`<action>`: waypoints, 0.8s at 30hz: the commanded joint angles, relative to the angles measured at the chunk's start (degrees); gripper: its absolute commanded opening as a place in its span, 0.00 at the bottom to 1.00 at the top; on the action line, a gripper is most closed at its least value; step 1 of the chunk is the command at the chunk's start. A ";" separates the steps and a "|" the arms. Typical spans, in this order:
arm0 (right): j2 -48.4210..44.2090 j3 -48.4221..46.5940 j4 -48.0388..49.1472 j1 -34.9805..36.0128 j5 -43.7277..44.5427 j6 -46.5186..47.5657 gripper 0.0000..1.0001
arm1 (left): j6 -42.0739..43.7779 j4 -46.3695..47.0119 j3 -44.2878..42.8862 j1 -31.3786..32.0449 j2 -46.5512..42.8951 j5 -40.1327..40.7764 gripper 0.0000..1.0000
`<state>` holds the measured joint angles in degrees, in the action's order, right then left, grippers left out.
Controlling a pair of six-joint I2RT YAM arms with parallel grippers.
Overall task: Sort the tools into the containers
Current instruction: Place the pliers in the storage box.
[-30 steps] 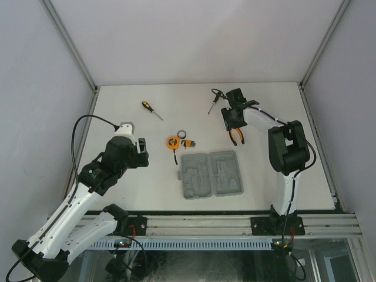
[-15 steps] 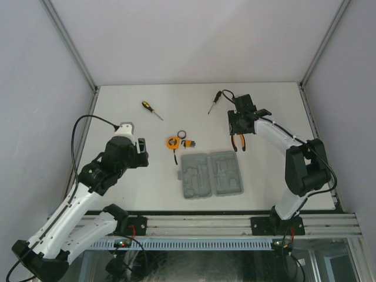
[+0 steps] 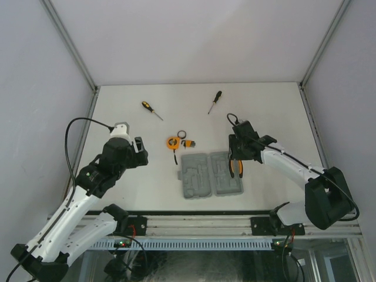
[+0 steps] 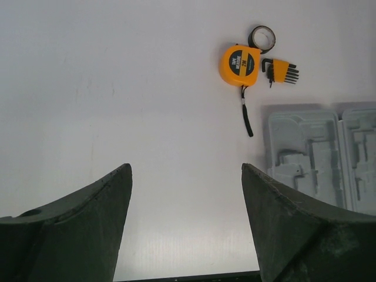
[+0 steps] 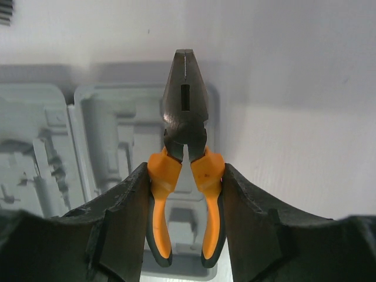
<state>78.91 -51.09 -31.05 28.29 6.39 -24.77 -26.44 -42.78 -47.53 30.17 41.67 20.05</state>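
Clamping the orange-handled pliers (image 5: pixel 185 111) by their handles, the right gripper (image 5: pixel 185 175) holds them over the right half of the grey tool case (image 3: pixel 197 183). One finger presses on the outer side of each handle. In the right wrist view the pliers' dark nose is shut and points away from the camera, its tip reaching to about the case's edge. Whether the pliers touch the moulded recesses or hang just above them cannot be told.

The case lies open, both halves facing up. Just beyond its far left corner sits the round orange tape measure (image 4: pixel 239 65), its black strap trailing back toward the case. The small hex key set (image 4: pixel 282 71) lies just beside the tape measure, on the side nearer the case's middle. The black ring (image 4: pixel 262 39) rests just beyond those two, farther from the case.

Well beyond the case lie the two screwdrivers, one (image 3: pixel 151 110) off past its left side and the other (image 3: pixel 215 101) straight out from its right half.

The left gripper (image 4: pixel 185 170) hangs to the left of the case, well apart from it, its jaws spread wide with nothing between them.
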 commanded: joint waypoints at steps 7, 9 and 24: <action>-3.56 5.67 5.29 5.98 3.68 -10.20 0.07 | -7.28 7.48 5.12 -0.38 4.90 -6.15 0.77; -2.82 6.04 5.37 6.60 4.28 -10.45 0.07 | -7.44 8.02 5.57 -0.38 5.08 -6.90 0.77; 1.42 6.11 4.18 9.42 5.36 -9.15 0.15 | -8.63 9.37 7.15 -0.42 4.69 -8.24 0.76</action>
<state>80.25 -44.25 -28.53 36.67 10.52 -33.80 -34.00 -35.51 -41.34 30.09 47.20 12.78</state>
